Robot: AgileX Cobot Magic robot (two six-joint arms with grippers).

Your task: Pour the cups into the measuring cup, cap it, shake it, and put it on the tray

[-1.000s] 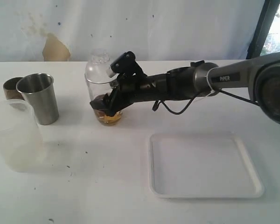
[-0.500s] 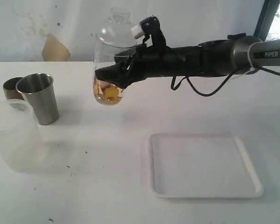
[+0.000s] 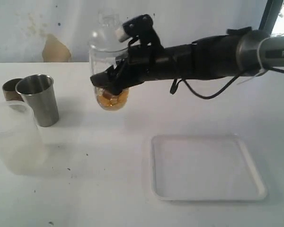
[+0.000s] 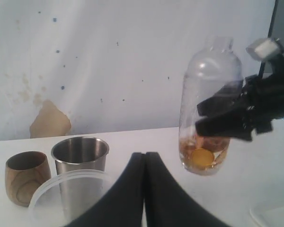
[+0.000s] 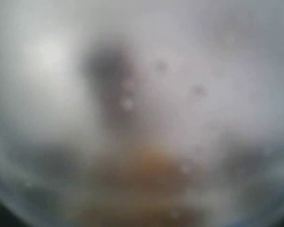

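- Change: a second ago the measuring cup (image 3: 104,52) stood on the table (image 3: 109,156). Now it is in the air, off the tray's (image 3: 208,196) far-left corner, near but not over it.
- Half a second ago it was higher, now it has dropped a bit, so I read this as mid-shake.
- Right gripper (image 3: 104,81): jaws wide around the cup's lower body, clamped on it. The right wrist view is only a blur of clear wall and amber.
- Dome lid (image 3: 109,21) is on top, and the amber contents (image 3: 112,99) sit at the bottom. Pour and cap look done, leaving the rest of the shake and the set-down.
- Left gripper (image 4: 144,163): fingers pressed together, holding nothing, parked well above the table.
- Steel tumbler (image 3: 38,99), wooden cup (image 3: 10,89) and frosted cup (image 3: 14,137) stand well apart from the tray on its left, beyond the held cup.
- Nothing sits between the cup and the tray, and nothing lies on the tray. The main risk is the lid popping off during the shake.
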